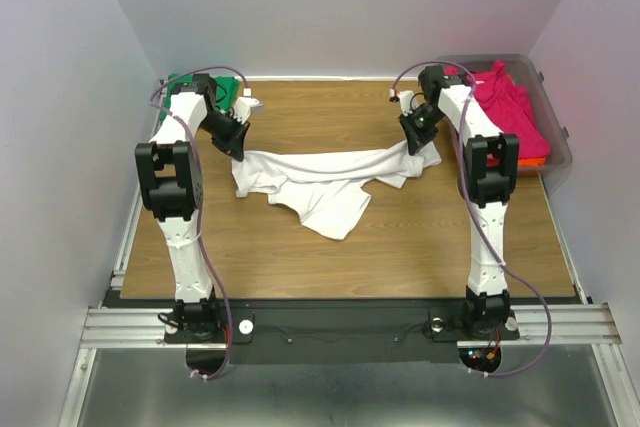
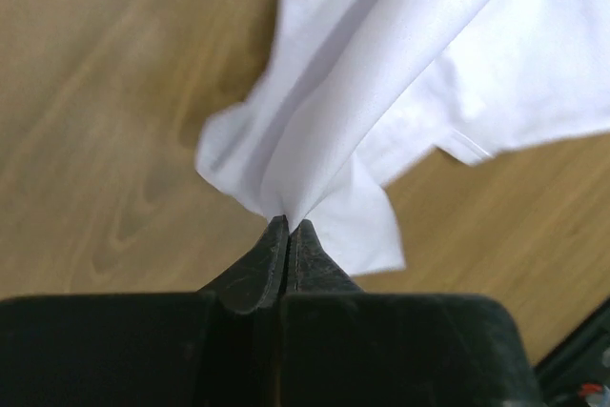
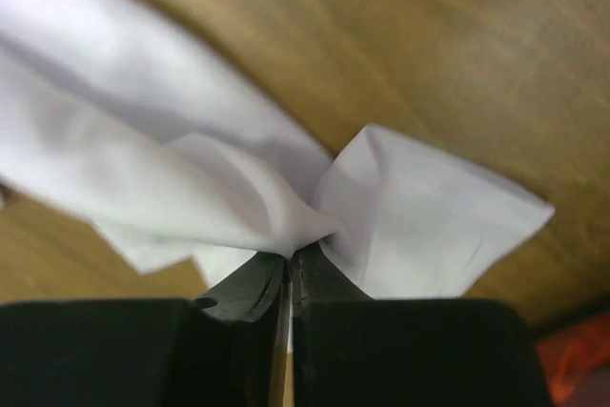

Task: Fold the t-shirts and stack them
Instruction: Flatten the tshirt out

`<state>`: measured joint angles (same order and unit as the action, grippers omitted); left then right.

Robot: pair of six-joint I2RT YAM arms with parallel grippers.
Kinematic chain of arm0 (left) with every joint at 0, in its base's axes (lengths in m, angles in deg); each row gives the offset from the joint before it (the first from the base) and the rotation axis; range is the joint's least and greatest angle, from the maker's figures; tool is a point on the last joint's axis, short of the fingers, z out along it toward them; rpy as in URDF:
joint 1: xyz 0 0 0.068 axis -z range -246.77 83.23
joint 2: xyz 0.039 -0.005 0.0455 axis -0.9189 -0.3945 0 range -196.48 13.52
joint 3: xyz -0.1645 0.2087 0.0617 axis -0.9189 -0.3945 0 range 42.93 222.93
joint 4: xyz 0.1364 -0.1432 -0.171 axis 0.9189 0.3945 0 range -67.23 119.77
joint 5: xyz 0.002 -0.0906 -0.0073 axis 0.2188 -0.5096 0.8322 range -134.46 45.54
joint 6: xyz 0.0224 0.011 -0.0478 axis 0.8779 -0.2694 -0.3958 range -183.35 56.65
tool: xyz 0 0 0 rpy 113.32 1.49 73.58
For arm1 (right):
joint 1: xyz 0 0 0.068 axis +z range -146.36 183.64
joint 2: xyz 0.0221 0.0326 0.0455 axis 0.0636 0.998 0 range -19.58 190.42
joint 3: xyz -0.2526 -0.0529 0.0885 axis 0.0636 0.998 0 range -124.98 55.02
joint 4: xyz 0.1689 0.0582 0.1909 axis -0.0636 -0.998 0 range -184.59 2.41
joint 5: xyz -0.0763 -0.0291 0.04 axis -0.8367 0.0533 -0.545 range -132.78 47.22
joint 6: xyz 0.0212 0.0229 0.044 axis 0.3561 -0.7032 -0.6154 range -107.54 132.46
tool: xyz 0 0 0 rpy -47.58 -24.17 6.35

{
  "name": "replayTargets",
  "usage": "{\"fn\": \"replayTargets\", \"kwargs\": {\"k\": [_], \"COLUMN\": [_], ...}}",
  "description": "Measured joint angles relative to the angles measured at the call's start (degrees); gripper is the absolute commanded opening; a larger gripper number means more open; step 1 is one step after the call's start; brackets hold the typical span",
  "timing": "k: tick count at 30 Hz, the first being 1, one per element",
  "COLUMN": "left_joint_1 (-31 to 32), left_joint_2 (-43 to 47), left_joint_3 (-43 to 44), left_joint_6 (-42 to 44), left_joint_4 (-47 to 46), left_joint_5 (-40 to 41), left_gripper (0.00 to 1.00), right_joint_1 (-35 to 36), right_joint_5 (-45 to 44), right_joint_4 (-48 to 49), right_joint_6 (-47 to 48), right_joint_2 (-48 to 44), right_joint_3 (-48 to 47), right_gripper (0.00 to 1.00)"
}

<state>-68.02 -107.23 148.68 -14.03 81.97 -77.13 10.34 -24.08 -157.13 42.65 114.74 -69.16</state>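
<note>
1 white t-shirt [image 1: 325,179] is held over mid-table, each end pinched tight by 1 of 2 grippers: left gripper [image 2: 289,225], right gripper [image 3: 291,256]. 1 green t-shirt [image 1: 178,80] is seen at the far-left corner. 1 pink t-shirt [image 1: 505,102] and 1 orange t-shirt [image 1: 533,159] are kept in 1 tub [image 1: 561,142] at the right edge. Bare table [image 1: 420,242] is left nearside.

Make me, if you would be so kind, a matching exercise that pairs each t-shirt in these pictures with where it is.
Things:
1. white t-shirt
2. magenta-pink t-shirt
3. green t-shirt
4. orange t-shirt

Places:
A. on top in the clear tub at the far right
B. at the far left corner of the table
C. peeking out under another shirt at that tub's near edge
D. pinched at one end by the left gripper and at the other by the right gripper

Pairs: 1-D, 2-A, 3-B, 4-C.
</note>
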Motion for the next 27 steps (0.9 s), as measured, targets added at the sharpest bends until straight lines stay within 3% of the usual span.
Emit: {"fn": "replayTargets", "kwargs": {"k": [1, 3, 5, 6, 11, 19, 23, 27], "left_joint_1": [0.0, 0.0, -0.11, -0.15, -2.49, -7.91, -7.82, -7.69], "left_joint_2": [-1.38, -6.27, -8.2, -8.41, -5.16, 14.34, 20.48, 20.96], "left_joint_3": [1.05, 4.48, 5.31, 5.29, 1.99, -13.86, -20.52, -26.29], "left_joint_6": [-0.44, -2.03, -3.63, -3.98, -7.65, -10.84, -12.55, -14.8], "left_joint_4": [-0.37, -2.08, -3.91, -4.31, -8.5, -12.09, -14.16, -16.17], "left_joint_5": [0.02, 0.5, 1.27, 1.53, 1.62, -0.13, -3.04, -5.11], "left_gripper": [0.23, 0.39, 0.6, 0.61, 0.63, 0.63, 0.62, 0.62], "right_joint_1": [0.0, 0.0, 0.0, -0.04, -0.24, -0.37, -0.24, 1.46], "right_joint_5": [-0.17, -1.07, -2.32, -2.71, -3.48, 2.56, 6.69, 5.9], "right_joint_4": [0.35, 2.01, 2.91, 3.41, 7.34, 9.33, 13.66, 18.1], "right_joint_6": [-0.13, -1.7, -3.54, -3.87, -4.96, -8.96, -12.26, -13.49], "right_joint_2": [1.09, 4.15, 4.96, 4.87, -1.86, -23.98, -27.91, -27.85], "right_joint_3": [-0.76, -2.47, -2.89, -2.86, 4.72, 25.57, 35.85, 44.11], "right_gripper": [0.21, 0.49, 0.6, 0.62, 0.57, 0.5, 0.45, 0.43]}}
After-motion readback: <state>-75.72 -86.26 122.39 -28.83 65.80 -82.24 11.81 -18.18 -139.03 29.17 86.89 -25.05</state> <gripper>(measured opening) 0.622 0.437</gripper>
